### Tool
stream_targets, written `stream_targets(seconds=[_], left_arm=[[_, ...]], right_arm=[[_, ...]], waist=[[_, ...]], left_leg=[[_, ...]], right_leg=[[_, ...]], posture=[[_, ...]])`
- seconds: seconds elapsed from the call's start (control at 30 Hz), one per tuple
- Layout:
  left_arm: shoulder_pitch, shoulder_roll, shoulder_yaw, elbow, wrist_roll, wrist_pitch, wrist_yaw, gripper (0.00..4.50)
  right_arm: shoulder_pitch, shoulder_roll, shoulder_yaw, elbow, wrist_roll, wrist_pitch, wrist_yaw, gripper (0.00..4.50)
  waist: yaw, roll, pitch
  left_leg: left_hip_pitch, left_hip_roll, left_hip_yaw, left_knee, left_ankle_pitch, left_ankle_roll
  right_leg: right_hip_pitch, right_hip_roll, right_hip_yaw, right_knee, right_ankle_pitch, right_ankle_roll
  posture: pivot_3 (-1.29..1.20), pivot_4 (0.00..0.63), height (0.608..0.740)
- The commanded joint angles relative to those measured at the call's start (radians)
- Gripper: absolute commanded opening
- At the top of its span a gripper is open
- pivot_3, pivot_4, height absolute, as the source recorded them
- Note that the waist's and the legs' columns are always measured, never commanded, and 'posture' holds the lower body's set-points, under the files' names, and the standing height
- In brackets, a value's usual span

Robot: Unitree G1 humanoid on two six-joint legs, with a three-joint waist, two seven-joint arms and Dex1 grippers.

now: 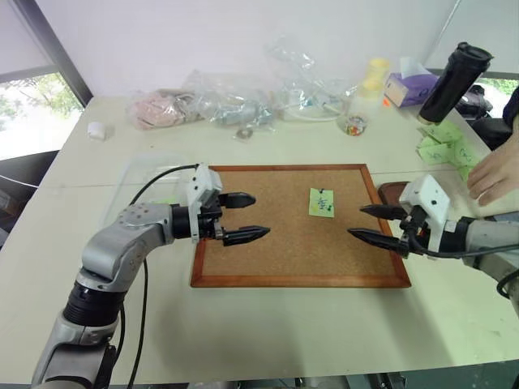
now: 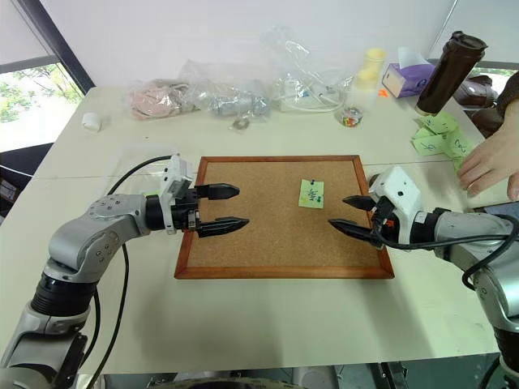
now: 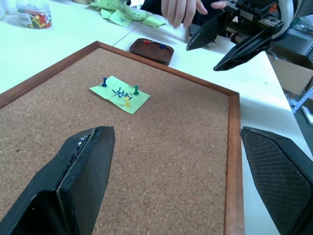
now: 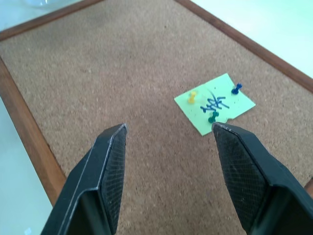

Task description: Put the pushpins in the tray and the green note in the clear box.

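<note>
The green note [image 1: 321,203] lies on the corkboard [image 1: 243,267], right of its middle, pinned by three pushpins: blue [image 3: 104,82], green [image 3: 136,90] and yellow [image 3: 127,101]. My left gripper [image 1: 259,215] hovers open and empty over the board's left part, pointing at the note. From the right edge, my right gripper [image 1: 357,221] faces it, also open and empty, with the note just beyond its fingertips [image 4: 217,128]. The dark tray [image 3: 151,50] sits off the board's right side and holds a red and a blue pin. The clear box [image 1: 142,174] rests left of the board.
A person's hand [image 1: 495,174] rests on the table at the right, near loose green notes [image 1: 442,146]. Along the back stand a dark tumbler [image 1: 454,81], a tissue box [image 1: 409,85], a small jar of pins [image 1: 354,124] and crumpled plastic bags [image 1: 235,101].
</note>
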Motion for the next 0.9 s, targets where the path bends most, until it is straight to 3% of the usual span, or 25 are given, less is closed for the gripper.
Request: stream_targets(seconds=[0.03, 0.9], left_arm=[[0.001, 0.005, 0.001, -0.039, -0.010, -0.007, -0.006, 4.47], [-0.006, -0.013, -0.028, -0.014, 0.042, -0.058, 0.021, 4.47]], right_arm=[[-0.003, -0.008, -0.029, -0.035, 0.003, -0.015, 0.000, 2.85], [-0.026, 0.008, -0.002, -0.021, -0.013, -0.026, -0.019, 2.85]], waist=[[0.000, 0.000, 0.000], [0.000, 0.000, 0.000]], left_leg=[[0.000, 0.000, 0.000, 0.000, 0.000, 0.000], [0.000, 0.000, 0.000, 0.000, 0.000, 0.000]], right_leg=[[0.000, 0.000, 0.000, 0.000, 0.000, 0.000], [0.000, 0.000, 0.000, 0.000, 0.000, 0.000]], posture=[[0.00, 0.150, 0.740], [0.00, 0.150, 0.740]])
